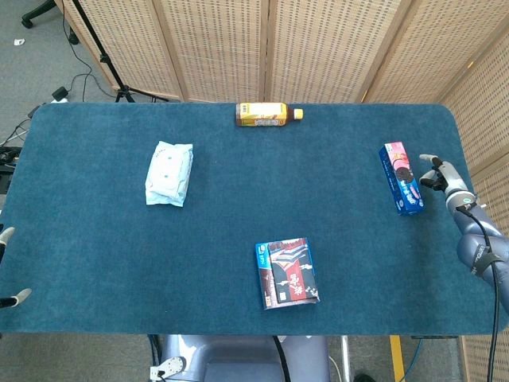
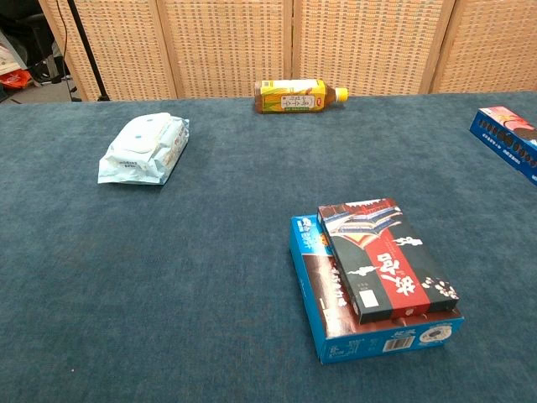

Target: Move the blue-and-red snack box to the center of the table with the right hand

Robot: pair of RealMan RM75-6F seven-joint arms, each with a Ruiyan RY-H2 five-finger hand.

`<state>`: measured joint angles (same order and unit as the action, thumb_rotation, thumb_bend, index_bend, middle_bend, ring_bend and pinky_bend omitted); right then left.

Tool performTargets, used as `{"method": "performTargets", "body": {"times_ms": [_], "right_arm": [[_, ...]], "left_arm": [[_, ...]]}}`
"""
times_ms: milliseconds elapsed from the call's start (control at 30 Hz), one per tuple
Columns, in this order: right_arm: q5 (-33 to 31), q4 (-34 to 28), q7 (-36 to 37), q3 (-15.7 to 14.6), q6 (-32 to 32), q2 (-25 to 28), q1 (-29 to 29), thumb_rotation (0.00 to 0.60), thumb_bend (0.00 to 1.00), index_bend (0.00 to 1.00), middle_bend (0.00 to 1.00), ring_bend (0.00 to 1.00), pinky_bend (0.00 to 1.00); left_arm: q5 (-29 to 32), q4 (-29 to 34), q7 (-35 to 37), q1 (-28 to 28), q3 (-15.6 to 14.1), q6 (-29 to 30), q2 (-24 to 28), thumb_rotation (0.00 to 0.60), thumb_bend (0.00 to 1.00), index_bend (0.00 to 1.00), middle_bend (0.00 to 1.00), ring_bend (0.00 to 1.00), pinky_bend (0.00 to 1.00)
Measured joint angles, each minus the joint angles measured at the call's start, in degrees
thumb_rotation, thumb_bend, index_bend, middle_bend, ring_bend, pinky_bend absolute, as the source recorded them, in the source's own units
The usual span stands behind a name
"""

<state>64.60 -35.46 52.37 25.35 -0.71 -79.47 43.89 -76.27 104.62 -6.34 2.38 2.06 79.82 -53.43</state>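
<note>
While my right hand [image 1: 440,173] waits empty, fingers apart, just beside the snack box [image 1: 401,177] at 3 o'clock on the table [image 1: 95,231], I should wrap its long sides snugly before lifting.

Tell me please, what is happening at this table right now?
The robot's right hand hovers beside the blue-and-red snack box near the right edge of the blue carpeted table, fingers apart, not yet gripping it. The box is far from the center. The left hand waits at the left edge, holding nothing.
</note>
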Motion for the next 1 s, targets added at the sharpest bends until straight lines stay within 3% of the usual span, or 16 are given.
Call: {"method": "performTargets", "body": {"times_ms": [267, 467, 700, 1000], "right_arm": [[-3.9, 3.0, -5.9, 4.4, 5.3, -2.1, -0.2, 0.600, 1.00, 0.14, 0.04, 0.00, 0.06], [-7.4, 4.9, -11.1, 8.8, 9.1, -3.4, -0.2, 0.600, 1.00, 0.14, 0.06, 0.00, 0.18], [-11.1, 4.1, -17.3, 13.5, 13.2, -3.6, -0.2, 0.600, 1.00, 0.14, 0.09, 0.03, 0.28], [-15.4, 0.9, -23.1, 17.1, 16.0, -4.3, 0.0, 0.600, 1.00, 0.14, 0.10, 0.05, 0.28]], "left_arm": [[0.4, 0.1, -0.5, 0.4, -0.1, -0.5, -0.2, 0.600, 0.00, 0.00, 0.00, 0.00, 0.00], [0.5, 0.1, -0.7, 0.7, -0.2, -0.8, -0.2, 0.600, 0.00, 0.00, 0.00, 0.00, 0.00], [0.6, 0.1, -0.4, 0.7, -0.3, -0.8, -0.1, 0.600, 0.00, 0.00, 0.00, 0.00, 0.00], [0.4, -0.1, 0.5, 0.7, -0.4, -0.8, 0.1, 0.600, 0.00, 0.00, 0.00, 0.00, 0.00]]}}
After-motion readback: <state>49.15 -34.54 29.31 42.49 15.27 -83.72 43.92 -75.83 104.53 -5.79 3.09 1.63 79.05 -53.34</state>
